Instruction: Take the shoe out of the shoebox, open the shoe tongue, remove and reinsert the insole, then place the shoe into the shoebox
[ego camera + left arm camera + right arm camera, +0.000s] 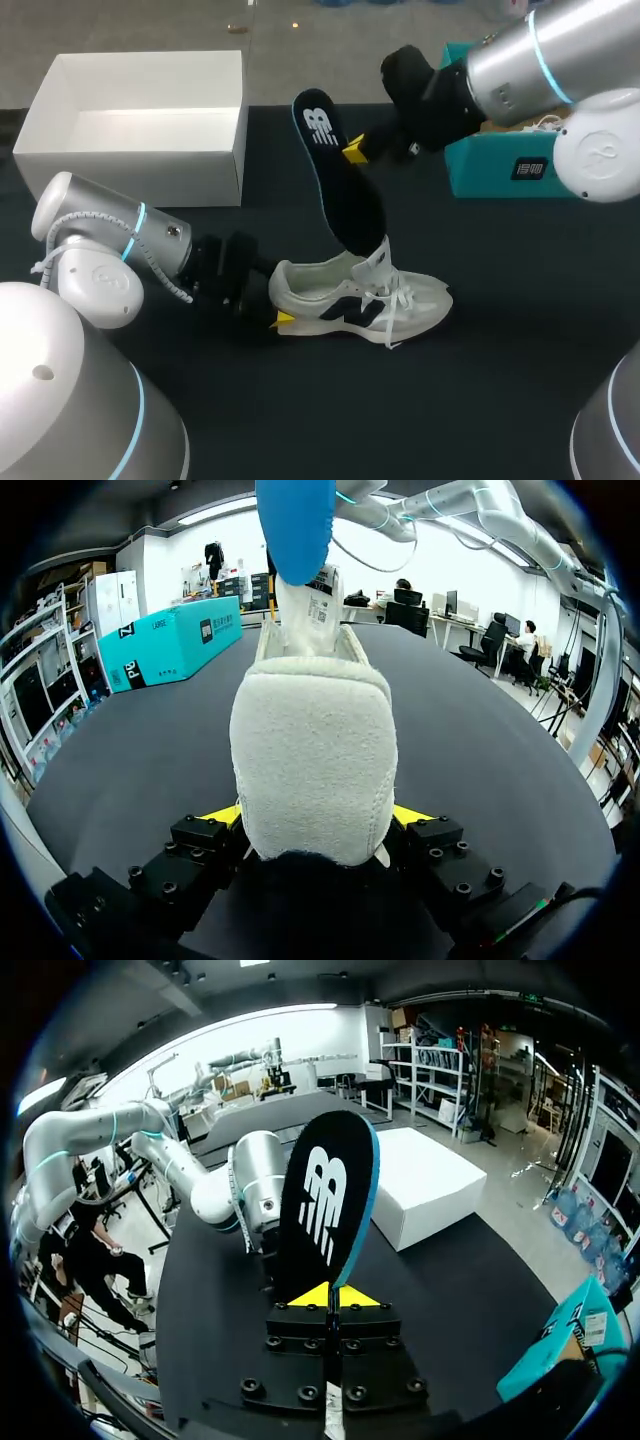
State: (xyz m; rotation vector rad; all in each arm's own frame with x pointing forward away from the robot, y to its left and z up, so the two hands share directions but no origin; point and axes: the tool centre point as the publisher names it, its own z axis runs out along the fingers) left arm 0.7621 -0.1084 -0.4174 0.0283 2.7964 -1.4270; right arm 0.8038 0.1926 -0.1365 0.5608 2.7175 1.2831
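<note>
**Insole out, above the shoe: this is the insole step**

The right gripper is pinched shut on the insole near its upper end, holding it at a slant, and the lower end hangs free above the opening of the shoe. The left gripper is clamped on the shoe's heel, one finger on each side, pinning it upright on the table. The white shoebox sits open, well apart from the shoe. I honestly can't say if the insole has just come out or is about to go back in. My guess is the next move needs the right arm to carry it away from the shoe while the left keeps the heel from lifting.
</note>
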